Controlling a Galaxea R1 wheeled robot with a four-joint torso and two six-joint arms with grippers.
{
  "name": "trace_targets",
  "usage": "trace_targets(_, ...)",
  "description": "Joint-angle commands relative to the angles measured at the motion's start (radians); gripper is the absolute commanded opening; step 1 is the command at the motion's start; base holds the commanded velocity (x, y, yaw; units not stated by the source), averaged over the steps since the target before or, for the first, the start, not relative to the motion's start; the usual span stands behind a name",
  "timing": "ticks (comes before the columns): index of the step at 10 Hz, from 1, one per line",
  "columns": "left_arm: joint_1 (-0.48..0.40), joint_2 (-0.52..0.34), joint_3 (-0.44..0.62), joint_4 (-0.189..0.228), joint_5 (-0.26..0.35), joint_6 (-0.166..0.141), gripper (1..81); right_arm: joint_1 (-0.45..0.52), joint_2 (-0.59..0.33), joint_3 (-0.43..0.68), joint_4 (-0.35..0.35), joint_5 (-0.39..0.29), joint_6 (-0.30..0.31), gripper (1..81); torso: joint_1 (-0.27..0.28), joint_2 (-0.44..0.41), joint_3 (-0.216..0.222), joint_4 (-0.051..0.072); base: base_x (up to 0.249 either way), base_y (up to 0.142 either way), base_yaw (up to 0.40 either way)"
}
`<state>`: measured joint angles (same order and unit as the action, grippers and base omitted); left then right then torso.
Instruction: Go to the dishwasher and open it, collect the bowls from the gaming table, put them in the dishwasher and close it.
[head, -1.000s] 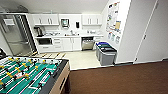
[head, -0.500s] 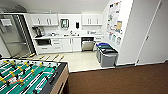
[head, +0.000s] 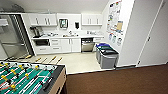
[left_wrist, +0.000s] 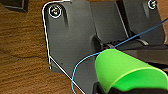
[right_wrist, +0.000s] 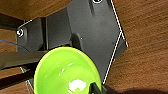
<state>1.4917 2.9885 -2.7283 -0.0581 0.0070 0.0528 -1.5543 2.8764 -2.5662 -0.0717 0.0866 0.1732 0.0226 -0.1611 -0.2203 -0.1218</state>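
In the left wrist view a bright green bowl (left_wrist: 125, 72) hangs over the brown wood-look floor, with my left gripper (left_wrist: 117, 89) shut on its rim. A paler lime-green bowl (right_wrist: 66, 72) sits in the right wrist view, my right gripper (right_wrist: 96, 89) shut on its edge. The head view looks across a kitchenette. The dishwasher (head: 87, 46), with its steel front, stands under the counter to the right of the white cabinets. The gaming table (head: 53, 75), a table-football table with a green field and rods, fills the lower left corner.
Grey waste bins (head: 107, 57) with dark and blue lids stand against the right wall near the dishwasher. A steel fridge (head: 11, 37) stands at the far left. Pale floor (head: 75, 62) lies before the cabinets and brown floor (head: 120, 82) nearer me.
The whole head picture has shifted a little, so the camera has moved. The kitchenette and bins sit slightly lower than before.
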Motion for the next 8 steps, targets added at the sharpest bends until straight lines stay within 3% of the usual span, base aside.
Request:
trace_targets(1,-0.038,-0.008,-0.001,0.009,0.062,0.007,1.0,0.033,-0.015,-0.005,-0.002,-0.051,0.000,1.0,0.000,0.000,0.000,0.000,0.167,0.000,0.000)
trace_targets(8,-0.037,-0.009,-0.001,0.009,0.062,0.006,1.0,0.033,-0.010,-0.011,-0.005,-0.050,0.000,1.0,0.000,0.000,0.000,0.000,0.162,0.000,0.000)
